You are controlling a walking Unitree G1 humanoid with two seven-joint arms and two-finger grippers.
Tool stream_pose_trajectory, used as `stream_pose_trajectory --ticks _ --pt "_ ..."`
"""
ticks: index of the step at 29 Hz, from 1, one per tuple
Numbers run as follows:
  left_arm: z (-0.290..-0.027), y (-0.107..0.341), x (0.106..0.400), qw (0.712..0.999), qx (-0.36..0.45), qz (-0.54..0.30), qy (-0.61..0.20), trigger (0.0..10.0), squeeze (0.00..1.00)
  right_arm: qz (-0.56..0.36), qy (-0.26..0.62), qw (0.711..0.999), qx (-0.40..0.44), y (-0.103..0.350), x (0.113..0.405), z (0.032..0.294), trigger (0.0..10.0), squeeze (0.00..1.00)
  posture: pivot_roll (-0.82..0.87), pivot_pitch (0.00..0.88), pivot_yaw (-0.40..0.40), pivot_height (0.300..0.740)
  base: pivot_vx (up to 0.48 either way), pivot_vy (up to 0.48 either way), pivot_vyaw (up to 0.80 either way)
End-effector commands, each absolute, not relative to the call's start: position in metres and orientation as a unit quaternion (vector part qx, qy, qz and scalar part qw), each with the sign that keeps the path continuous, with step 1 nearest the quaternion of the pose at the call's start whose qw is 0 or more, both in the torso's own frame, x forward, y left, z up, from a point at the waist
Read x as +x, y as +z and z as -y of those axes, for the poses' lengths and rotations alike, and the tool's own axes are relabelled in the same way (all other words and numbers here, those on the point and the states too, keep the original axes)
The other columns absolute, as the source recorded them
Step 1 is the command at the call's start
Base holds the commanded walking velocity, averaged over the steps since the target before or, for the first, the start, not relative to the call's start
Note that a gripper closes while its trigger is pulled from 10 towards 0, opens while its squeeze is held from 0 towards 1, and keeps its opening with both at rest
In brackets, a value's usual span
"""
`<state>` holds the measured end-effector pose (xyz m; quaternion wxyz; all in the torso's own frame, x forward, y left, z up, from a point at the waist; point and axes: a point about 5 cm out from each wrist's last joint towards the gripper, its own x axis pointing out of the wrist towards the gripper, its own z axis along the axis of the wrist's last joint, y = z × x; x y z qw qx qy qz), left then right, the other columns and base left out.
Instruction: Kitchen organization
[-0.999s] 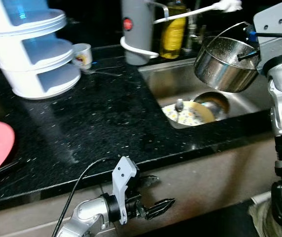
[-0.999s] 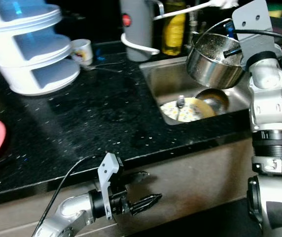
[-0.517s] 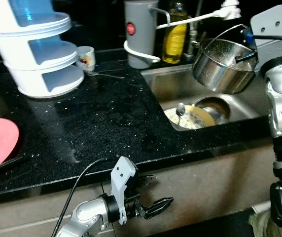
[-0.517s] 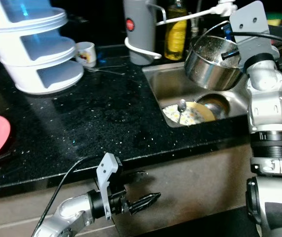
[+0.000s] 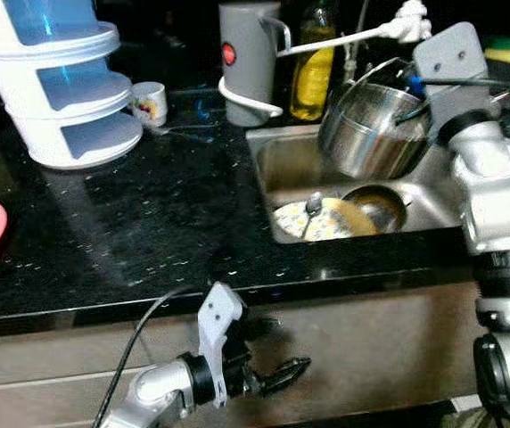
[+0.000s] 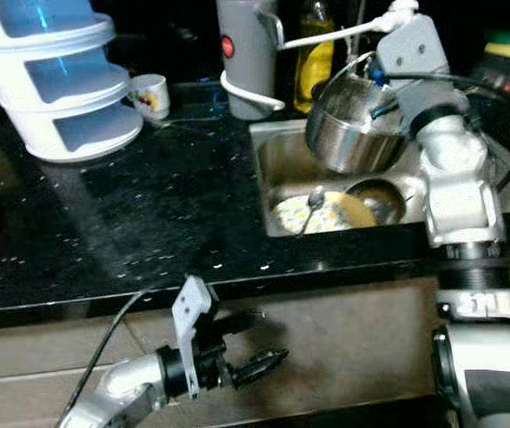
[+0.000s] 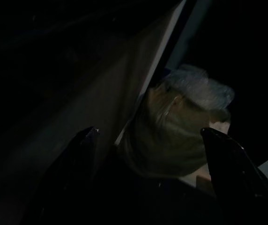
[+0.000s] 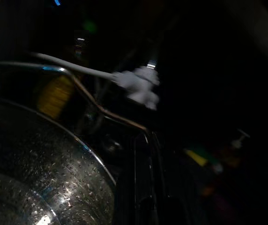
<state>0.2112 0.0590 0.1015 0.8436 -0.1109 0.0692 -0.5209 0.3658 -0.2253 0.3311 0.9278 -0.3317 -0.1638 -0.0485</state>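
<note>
Your right claw (image 5: 413, 100) is clenched on the wire handle of the wet steel pot (image 5: 371, 134), held tilted above the sink (image 5: 282, 160). It's rigid, slippery and off-balance, so grip the handle firmly. Your left claw (image 5: 282, 370) hangs released below the table (image 5: 148, 223).

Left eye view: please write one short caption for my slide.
Right tool holds a steel pot above the sink; left tool hangs idle below the black counter.

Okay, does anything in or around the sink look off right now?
The steel pot hangs tilted over the sink, held by the right gripper. Below it, a spoon leans on a dirty floral plate.
</note>
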Motion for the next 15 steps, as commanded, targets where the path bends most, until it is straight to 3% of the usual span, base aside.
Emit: stream_pose_trajectory --ticks 1,4,7,13,15 --pt "-0.063 0.101 0.212 0.845 -0.107 -0.073 -0.518 10.0 0.0 0.182 -0.02 0.927 -0.328 0.334 0.365 0.215 10.0 0.0 0.01 0.0 -0.025 0.74 0.0 -0.371 0.0" --pt "-0.063 0.101 0.212 0.845 -0.107 -0.072 -0.519 10.0 0.0 0.184 0.006 0.927 -0.326 0.329 0.364 0.205 10.0 0.0 0.0 0.0 -0.024 0.74 0.0 -0.369 0.0" --pt "-0.064 0.103 0.212 0.847 -0.109 -0.069 -0.516 10.0 0.0 0.182 0.026 0.928 -0.324 0.323 0.365 0.197 10.0 0.0 0.01 0.0 -0.025 0.74 0.0 -0.339 0.78" --pt "-0.068 0.11 0.218 0.862 -0.115 -0.054 -0.491 10.0 0.0 0.172 0.039 0.928 -0.327 0.315 0.369 0.187 10.0 0.0 0.01 0.0 -0.029 0.74 0.0 0.0 0.7" --pt "-0.068 0.111 0.216 0.858 -0.115 -0.057 -0.497 10.0 0.0 0.163 0.027 0.928 -0.334 0.312 0.373 0.185 10.0 0.0 0.01 0.0 -0.031 0.74 0.0 0.0 0.0"
